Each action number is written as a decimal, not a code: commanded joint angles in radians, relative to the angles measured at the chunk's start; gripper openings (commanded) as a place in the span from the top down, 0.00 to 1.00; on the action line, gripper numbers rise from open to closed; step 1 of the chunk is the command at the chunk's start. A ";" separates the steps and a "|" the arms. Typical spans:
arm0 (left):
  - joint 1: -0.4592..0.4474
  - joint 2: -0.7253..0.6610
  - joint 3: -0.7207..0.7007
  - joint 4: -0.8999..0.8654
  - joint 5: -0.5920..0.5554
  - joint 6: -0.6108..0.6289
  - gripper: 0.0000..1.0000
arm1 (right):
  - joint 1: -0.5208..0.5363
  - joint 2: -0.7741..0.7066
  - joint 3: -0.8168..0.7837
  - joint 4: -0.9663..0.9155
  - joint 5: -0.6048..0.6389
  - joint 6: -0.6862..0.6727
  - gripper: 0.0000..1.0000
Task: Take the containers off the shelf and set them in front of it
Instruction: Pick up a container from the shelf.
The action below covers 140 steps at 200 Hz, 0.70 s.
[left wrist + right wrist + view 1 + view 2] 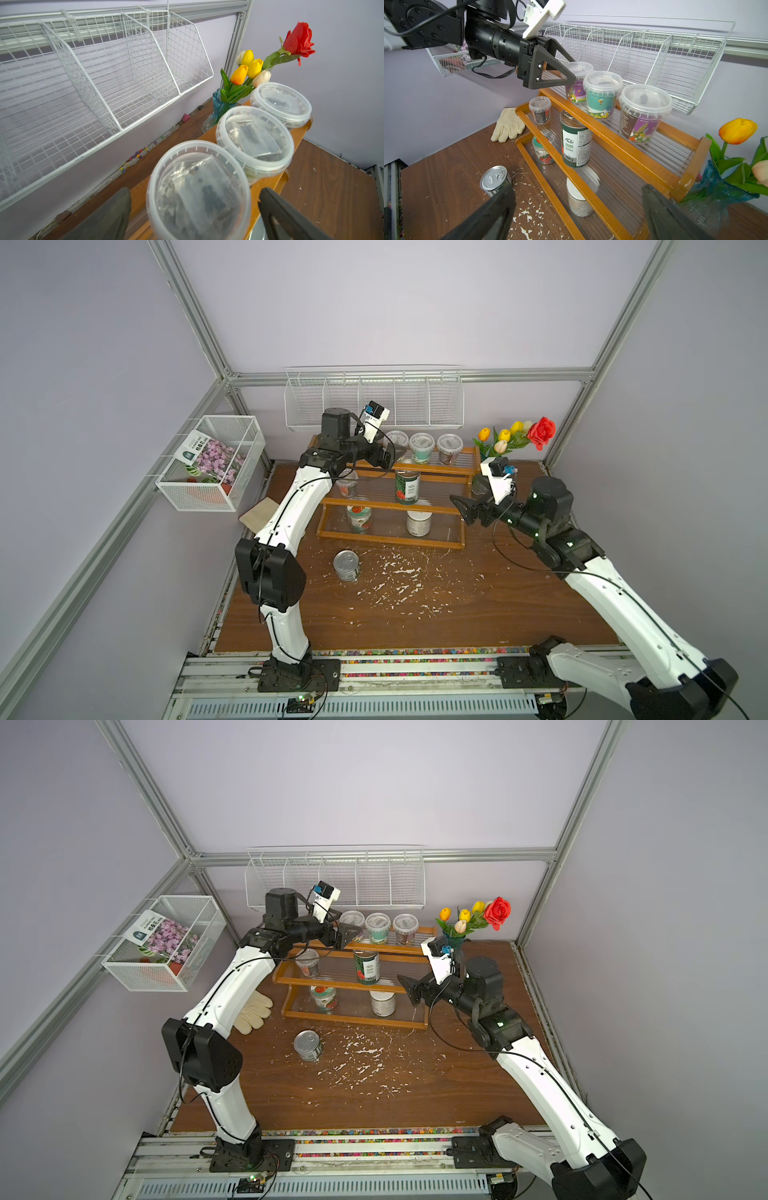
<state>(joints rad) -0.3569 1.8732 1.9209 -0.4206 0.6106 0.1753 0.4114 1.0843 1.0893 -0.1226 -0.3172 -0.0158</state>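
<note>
Pictured on a brown wooden surface point(498, 614): three-tier shelf point(390, 540), long axis running side to side along the back wall, steps rising toward the rear, open front facing the arms.

Lined up on top tier, all upright w/ lids skyward: leftmost clear cup point(199, 191), middle clear cup point(422, 446), right clear cup point(449, 448). On mid tier, also upright: small clear cup point(347, 486) at left, tall tin can point(407, 487) near ctr w/ label to the front. On bottom tier, axes vertical: strawberry-lid jar point(359, 517) and white-lid jar point(418, 522).

Already off the shelf and standing just in front of its left half: short tin can point(347, 566), pull-tab end up, beside scattered white flecks point(399, 571).

Left end effector point(574, 70) levelled at top tier w/ jaws spread either side of leftmost clear cup, slim gaps to its lid in left wrist view, nothing gripped. Right end effector point(461, 510) hovering just beside the shelf's right end at about top-tier height w/ jaws wide apart, nothing btwn them.

By right end of shelf: blue glass vase point(716, 191) w/ tulips and a red rose. By left end: pale glove point(508, 126).
</note>
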 commanded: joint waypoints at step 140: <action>-0.002 -0.064 -0.058 0.107 0.004 0.016 0.32 | -0.032 0.019 0.022 0.006 -0.062 -0.007 0.03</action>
<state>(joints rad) -0.3584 1.8885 1.9045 -0.3573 0.6296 0.1783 0.3855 1.0985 1.0920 -0.1226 -0.3607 -0.0162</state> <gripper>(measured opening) 0.718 0.973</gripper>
